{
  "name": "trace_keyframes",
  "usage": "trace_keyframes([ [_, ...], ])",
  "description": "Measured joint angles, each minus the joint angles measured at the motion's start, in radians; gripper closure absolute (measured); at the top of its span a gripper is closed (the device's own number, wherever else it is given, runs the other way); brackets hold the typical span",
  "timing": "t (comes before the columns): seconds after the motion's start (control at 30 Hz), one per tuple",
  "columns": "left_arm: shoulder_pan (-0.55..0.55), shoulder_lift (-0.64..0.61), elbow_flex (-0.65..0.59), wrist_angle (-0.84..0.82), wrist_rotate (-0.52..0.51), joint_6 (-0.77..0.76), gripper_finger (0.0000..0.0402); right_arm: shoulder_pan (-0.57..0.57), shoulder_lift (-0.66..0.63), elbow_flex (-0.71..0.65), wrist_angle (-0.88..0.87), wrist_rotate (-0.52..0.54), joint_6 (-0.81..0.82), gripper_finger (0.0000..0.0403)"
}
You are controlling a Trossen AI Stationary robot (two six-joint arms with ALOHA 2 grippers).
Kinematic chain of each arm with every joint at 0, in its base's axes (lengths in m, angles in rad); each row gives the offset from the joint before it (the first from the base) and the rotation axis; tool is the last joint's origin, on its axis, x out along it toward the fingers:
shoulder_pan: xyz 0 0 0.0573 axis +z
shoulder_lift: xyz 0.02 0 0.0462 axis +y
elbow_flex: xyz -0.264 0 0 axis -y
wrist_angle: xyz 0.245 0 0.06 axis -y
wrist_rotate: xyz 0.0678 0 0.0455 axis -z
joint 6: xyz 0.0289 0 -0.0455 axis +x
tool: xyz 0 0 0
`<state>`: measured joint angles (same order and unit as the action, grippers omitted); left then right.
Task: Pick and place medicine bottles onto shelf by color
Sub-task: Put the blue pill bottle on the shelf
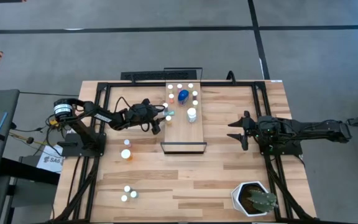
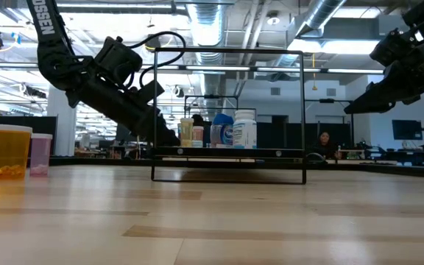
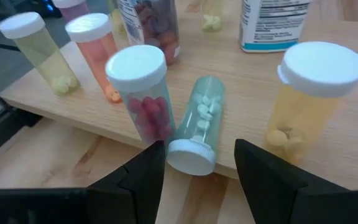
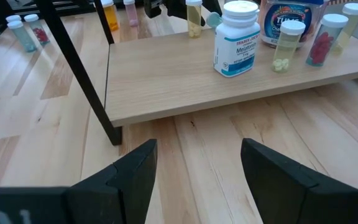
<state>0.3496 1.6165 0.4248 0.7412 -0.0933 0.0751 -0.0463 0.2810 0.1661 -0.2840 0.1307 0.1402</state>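
One pale green bottle (image 3: 201, 124) lies tipped on the shelf (image 3: 328, 162) edge, cap overhanging, between a red-pill bottle (image 3: 143, 93) and a yellow one (image 3: 309, 99). Left gripper (image 3: 194, 163) hovers just before it, fingers apart, holding nothing. Likely next: regrasp and stand it upright. Right gripper (image 4: 194, 165) waits open beside the shelf.

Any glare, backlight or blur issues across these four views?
Low view: bright ceiling lights backlight both arms into silhouettes, and the near tabletop is soft. Left wrist view: the toppled bottle is sharp, the farther bottles soften. Right wrist view: even light, the shelf is crisp. High view: flat light, no glare.
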Motion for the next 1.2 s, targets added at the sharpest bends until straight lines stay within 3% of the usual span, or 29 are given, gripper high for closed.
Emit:
trace_keyframes([
  [0.53, 0.0, 0.0, 0.0, -0.012, 0.011, 0.0, 0.03, 0.0, 0.0, 0.0, 0.0, 0.0, 0.0, 0.0147],
  [0.8, -0.002, -0.027, 0.0, -0.01, 0.032, -0.02, 0.0298, 0.0, 0.0, 0.0, 0.0, 0.0, 0.0, 0.0147],
  [1.2, -0.002, -0.2, 0.0, -0.061, 0.085, 0.039, 0.0297, 0.0, 0.0, 0.0, 0.0, 0.0, 0.0, 0.0147],
])
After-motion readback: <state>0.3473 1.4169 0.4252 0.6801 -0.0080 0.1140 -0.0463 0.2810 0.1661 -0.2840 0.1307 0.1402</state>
